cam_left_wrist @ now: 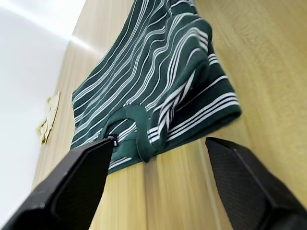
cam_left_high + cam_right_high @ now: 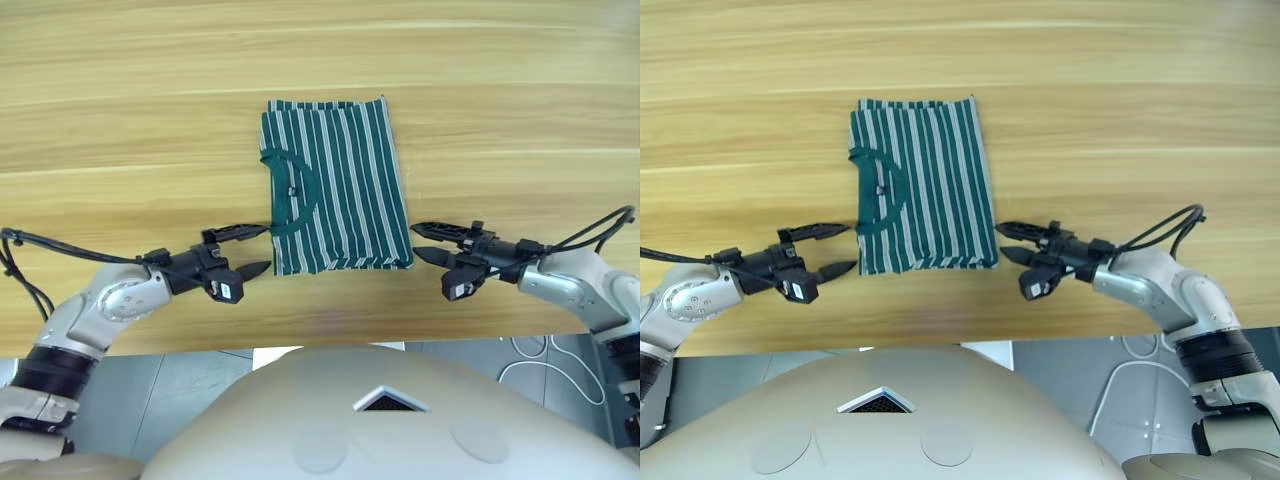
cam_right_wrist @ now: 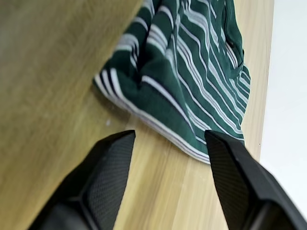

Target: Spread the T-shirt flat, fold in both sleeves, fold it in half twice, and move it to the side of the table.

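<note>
The green T-shirt with white stripes (image 2: 335, 185) lies folded into a tall rectangle on the wooden table (image 2: 120, 120), its collar on the left side. My left gripper (image 2: 255, 250) is open just off the shirt's near left corner, close to the collar (image 1: 136, 129). My right gripper (image 2: 422, 242) is open just off the near right corner (image 3: 144, 91). Neither gripper holds any cloth. The same shirt (image 2: 923, 185) lies between both arms in the right eye view.
The table's near edge (image 2: 330, 335) runs just below both grippers. Bare wood stretches to the left, right and far side of the shirt. A cable (image 2: 560, 375) lies on the floor at the lower right.
</note>
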